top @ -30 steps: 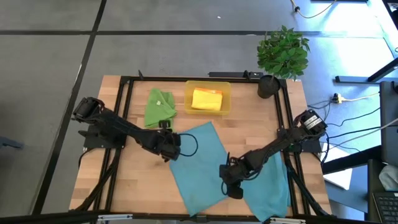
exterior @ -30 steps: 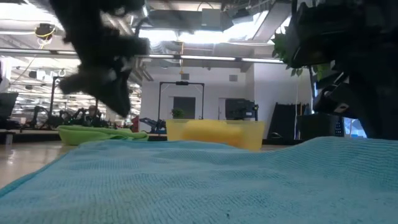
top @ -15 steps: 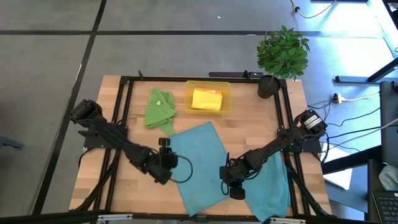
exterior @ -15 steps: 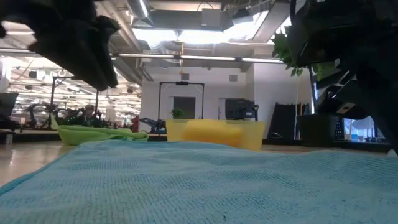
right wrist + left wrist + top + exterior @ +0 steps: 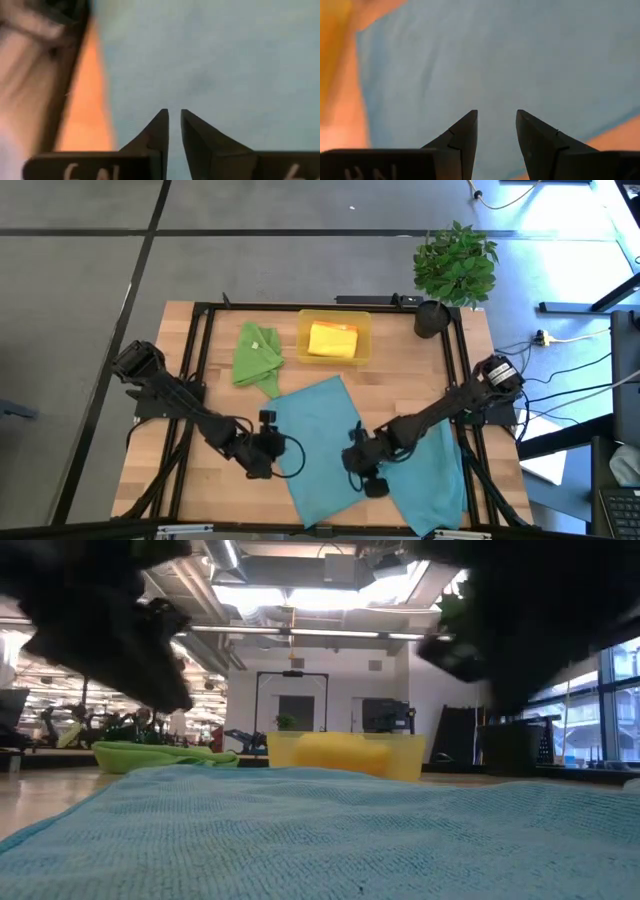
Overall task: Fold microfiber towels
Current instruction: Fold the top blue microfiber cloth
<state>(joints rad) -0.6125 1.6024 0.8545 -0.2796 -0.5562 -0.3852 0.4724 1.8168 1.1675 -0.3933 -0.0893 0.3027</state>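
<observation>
A teal-blue towel (image 5: 320, 435) lies spread flat at the table's middle, also in the low view (image 5: 320, 830). To its right lies a second teal-blue towel (image 5: 435, 480). A green towel (image 5: 256, 355) lies crumpled at the far left. A folded yellow towel (image 5: 332, 340) sits in the yellow tray (image 5: 333, 316). No orange towel shows. My left gripper (image 5: 268, 450) is open over the spread towel's left edge (image 5: 496, 114). My right gripper (image 5: 362, 472) hovers over the towel's right part, its fingers all but shut with only a narrow slit between them (image 5: 174, 112).
A potted plant (image 5: 455, 265) stands at the far right corner. A black frame (image 5: 300, 308) runs around the tabletop. Bare wood shows at the near left (image 5: 190, 480) and between the tray and the plant (image 5: 400, 370).
My left gripper has gone from beside the green towel toward the table's near edge, to the spread towel's left edge. My right gripper has shifted a little toward the table's left. The teal towel's right part, humped up a second ago, now lies flat.
</observation>
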